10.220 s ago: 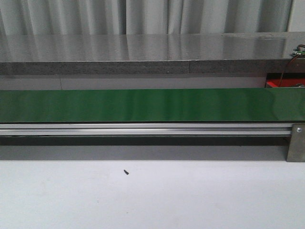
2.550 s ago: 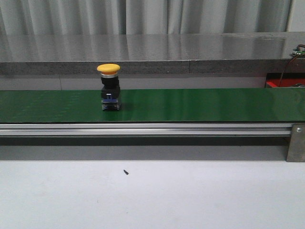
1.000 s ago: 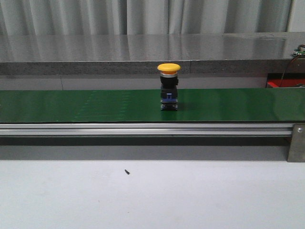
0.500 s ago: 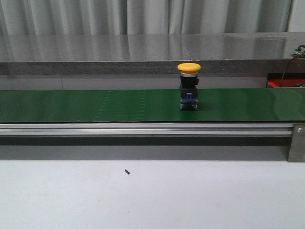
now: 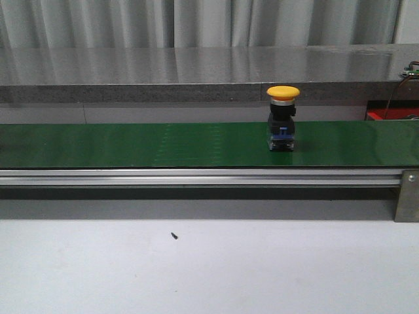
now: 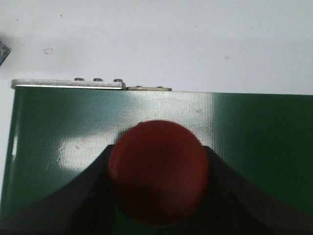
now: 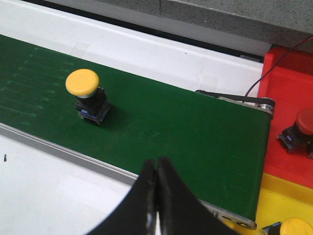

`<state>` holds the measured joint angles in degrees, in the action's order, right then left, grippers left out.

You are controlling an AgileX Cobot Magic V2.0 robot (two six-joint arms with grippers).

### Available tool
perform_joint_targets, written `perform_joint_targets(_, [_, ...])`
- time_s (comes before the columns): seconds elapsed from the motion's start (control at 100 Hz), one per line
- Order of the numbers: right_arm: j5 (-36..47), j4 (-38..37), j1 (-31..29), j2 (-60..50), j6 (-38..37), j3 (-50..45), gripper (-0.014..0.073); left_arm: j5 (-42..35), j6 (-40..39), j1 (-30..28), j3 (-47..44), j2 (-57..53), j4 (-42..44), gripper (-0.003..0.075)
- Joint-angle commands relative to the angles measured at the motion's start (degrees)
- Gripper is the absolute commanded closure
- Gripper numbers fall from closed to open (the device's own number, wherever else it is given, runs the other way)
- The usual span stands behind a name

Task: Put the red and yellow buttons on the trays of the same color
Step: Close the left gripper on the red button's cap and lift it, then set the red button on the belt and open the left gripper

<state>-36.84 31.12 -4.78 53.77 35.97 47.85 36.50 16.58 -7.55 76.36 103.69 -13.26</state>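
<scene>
- While the yellow button [image 5: 283,119] stands upright on the green conveyor belt [image 5: 131,144], its long axis runs vertically, cap on top and black body below.
- Taking the belt as landmark, the button sits toward its right-hand part in the front view, between the belt's near and far edges.
- In the right wrist view the same button [image 7: 88,100] lies ahead of the right gripper [image 7: 157,169], well apart from it and on the side away from the trays; the gripper's 2 fingers are pressed together with nothing between them.
- Beyond the belt's end lie the red tray [image 7: 288,112] and, just beside it, the yellow tray [image 7: 274,205].
- My judgement: the right arm is the nearer one for this pick, and it must spread its fingers before closing on the black body under the cap.
- The left gripper [image 6: 159,196] pinches a red button [image 6: 159,176] over the belt's other end, its dark fingers touching both sides.
- Count of yellow buttons: 2, being 1 on the belt and 1 [image 7: 297,228] on the yellow tray.
- Count of red buttons: 2, being 1 in the left gripper and 1 [image 7: 304,128] on the red tray.
- Trays: 2.
</scene>
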Motion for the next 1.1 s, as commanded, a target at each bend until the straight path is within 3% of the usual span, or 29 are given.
perform_joint_targets(0.0, [3.3,1.6,0.0,-0.8,0.4,1.4,0.0661,-2.9,0.0,1.1,-0.1,-2.5,-1.0,0.0587])
perform_joint_targets(0.17, [3.3,1.6,0.0,-0.8,0.4,1.4,0.0661,-2.7,0.0,1.1,-0.3,-2.4,-1.0,0.0547])
perform_joint_targets(0.39, [3.3,1.6,0.0,-0.8,0.4,1.4,0.0661,-3.0,0.1,1.1,0.0,-2.5,-1.9,0.0244])
perform_joint_targets(0.46, [3.3,1.6,0.0,-0.8,0.4,1.4,0.0661,-3.1,0.1,1.1,0.1,-2.7,-2.1,0.0205])
perform_joint_targets(0.85, [3.3,1.6,0.0,-0.8,0.4,1.4,0.0661,0.8,1.4,1.3,7.6,-6.2,-4.7,0.0193])
perform_joint_targets(1.09, [3.3,1.6,0.0,-0.8,0.4,1.4,0.0661,2.7,7.2,2.0,10.2,-10.6,-12.1,0.0194])
